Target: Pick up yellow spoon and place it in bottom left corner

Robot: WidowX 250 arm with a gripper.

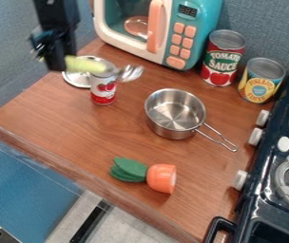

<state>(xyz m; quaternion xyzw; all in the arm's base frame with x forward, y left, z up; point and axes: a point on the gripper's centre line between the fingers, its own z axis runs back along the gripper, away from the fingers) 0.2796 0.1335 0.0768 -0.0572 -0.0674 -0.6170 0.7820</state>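
The black gripper (pixel 55 59) is at the upper left, above the table's left back part. It is shut on a utensil with a yellow-green handle (pixel 89 65); a bit of the handle also shows on the gripper's left side. The utensil lies roughly level, its silver end pointing right, a spoon's bowl blurred by motion. Its handle passes over the top of a small red and white can (pixel 103 90); whether they touch, I cannot tell. The wooden table (pixel 52 123) has its left corner at the far left.
A silver lid (pixel 77 79) lies behind the small can. A metal pot (pixel 174 114) stands mid-table, an orange and green toy vegetable (pixel 161 178) near the front. Along the back are a toy microwave (pixel 176 40), a tomato can (pixel 223 59) and a yellow can (pixel 261 80); a stove (pixel 271 190) is right.
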